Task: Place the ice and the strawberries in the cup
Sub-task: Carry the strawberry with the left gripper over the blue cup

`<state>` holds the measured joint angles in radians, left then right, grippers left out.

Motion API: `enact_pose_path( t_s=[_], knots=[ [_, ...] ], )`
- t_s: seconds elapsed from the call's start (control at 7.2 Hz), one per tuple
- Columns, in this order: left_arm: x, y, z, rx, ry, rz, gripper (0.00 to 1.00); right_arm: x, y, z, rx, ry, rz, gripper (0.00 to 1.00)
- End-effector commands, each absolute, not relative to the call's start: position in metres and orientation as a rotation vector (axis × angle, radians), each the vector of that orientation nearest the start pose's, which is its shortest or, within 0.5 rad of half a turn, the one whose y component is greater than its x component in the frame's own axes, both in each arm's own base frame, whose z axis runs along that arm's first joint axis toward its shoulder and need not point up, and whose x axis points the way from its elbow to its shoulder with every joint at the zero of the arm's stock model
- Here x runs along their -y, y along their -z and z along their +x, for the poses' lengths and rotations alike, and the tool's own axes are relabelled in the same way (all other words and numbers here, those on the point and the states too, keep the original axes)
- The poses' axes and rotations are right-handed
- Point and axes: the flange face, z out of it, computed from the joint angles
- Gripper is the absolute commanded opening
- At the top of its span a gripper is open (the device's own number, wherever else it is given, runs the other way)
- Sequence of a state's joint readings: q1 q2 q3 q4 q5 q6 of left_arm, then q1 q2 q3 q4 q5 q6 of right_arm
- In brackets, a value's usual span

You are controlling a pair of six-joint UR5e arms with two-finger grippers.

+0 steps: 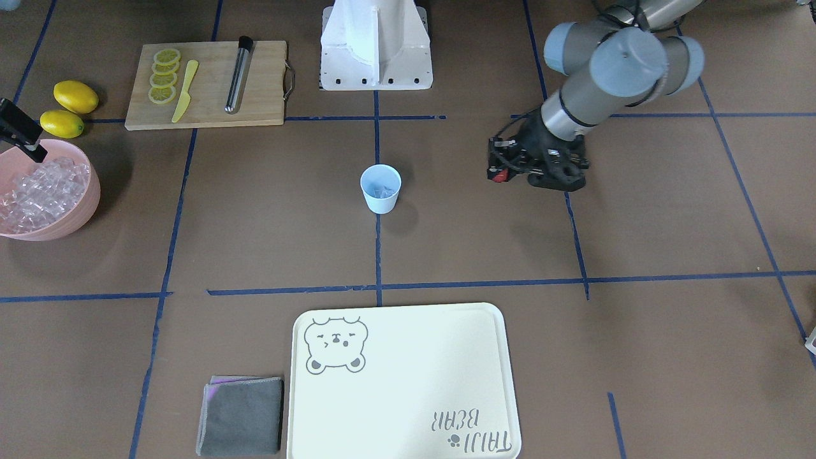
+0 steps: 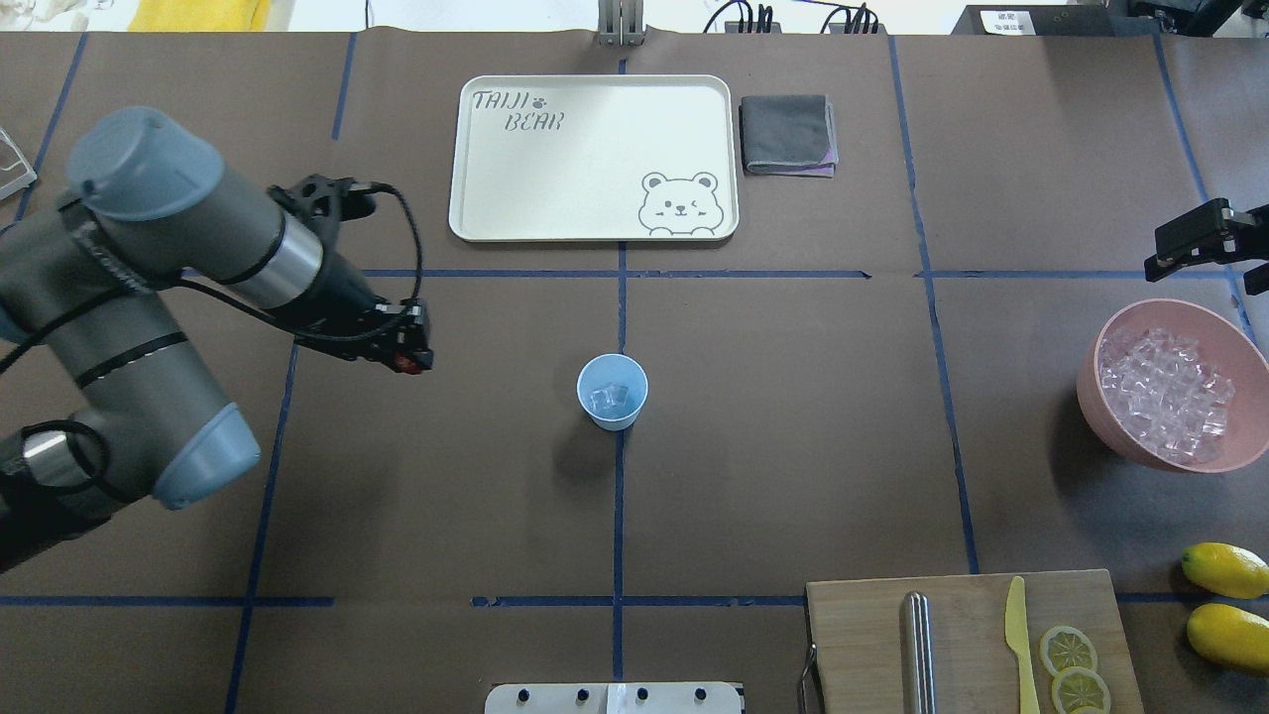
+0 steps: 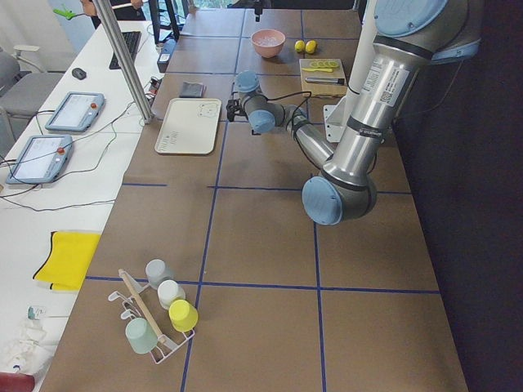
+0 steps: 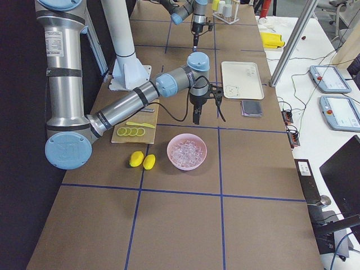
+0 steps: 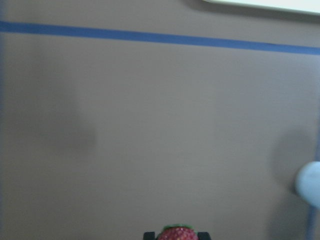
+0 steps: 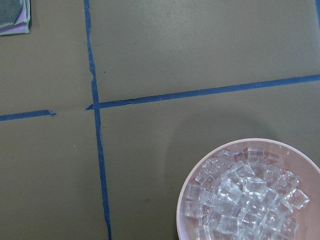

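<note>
The pale-blue cup [image 2: 613, 392] stands at the table's centre with a few clear ice cubes [image 2: 609, 398] inside; it also shows in the front view [image 1: 380, 188]. My left gripper [image 2: 406, 359] hovers to the cup's left, shut on a dark-red strawberry [image 5: 177, 234], seen as a red spot in the front view [image 1: 503, 173]. A pink bowl [image 2: 1098, 402] heaped with ice [image 6: 245, 200] sits at the right. My right gripper [image 2: 1170, 263] hangs over the bowl's far edge; I cannot tell how its jaws stand.
A cutting board [image 1: 210, 95] holds lemon slices [image 1: 164, 76], a yellow knife [image 1: 184, 91] and a metal rod [image 1: 238, 75]. Two lemons [image 1: 69, 107] lie beside it. A cream tray [image 2: 496, 198] and a grey cloth [image 2: 788, 134] lie at the far side.
</note>
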<state>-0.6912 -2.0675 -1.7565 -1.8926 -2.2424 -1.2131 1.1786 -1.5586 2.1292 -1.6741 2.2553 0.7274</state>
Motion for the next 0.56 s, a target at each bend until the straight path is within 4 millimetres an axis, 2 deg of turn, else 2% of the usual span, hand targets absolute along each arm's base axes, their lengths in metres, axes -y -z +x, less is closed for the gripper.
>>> enact_pose_path(
  t_s=[0.0,0.14,0.28,0.42],
  knots=[
    [0.44,-0.187,0.486,-1.178,-0.049,-0.038,0.02,0.45,-0.396,-0.11,0.816,-0.154,0.027,1.0],
    [0.437,-0.173,0.51,-1.17,-0.003,-0.029,0.03,0.45,-0.396,-0.11,0.816,-0.154,0.027,1.0],
    [0.425,-0.167,0.534,-1.158,-0.006,0.0,0.03,0.45,-0.396,-0.11,0.816,-0.16,0.025,1.0],
    [0.429,-0.158,0.543,-1.16,-0.003,0.003,0.06,0.45,-0.396,-0.11,0.816,-0.162,0.024,1.0]
  ],
)
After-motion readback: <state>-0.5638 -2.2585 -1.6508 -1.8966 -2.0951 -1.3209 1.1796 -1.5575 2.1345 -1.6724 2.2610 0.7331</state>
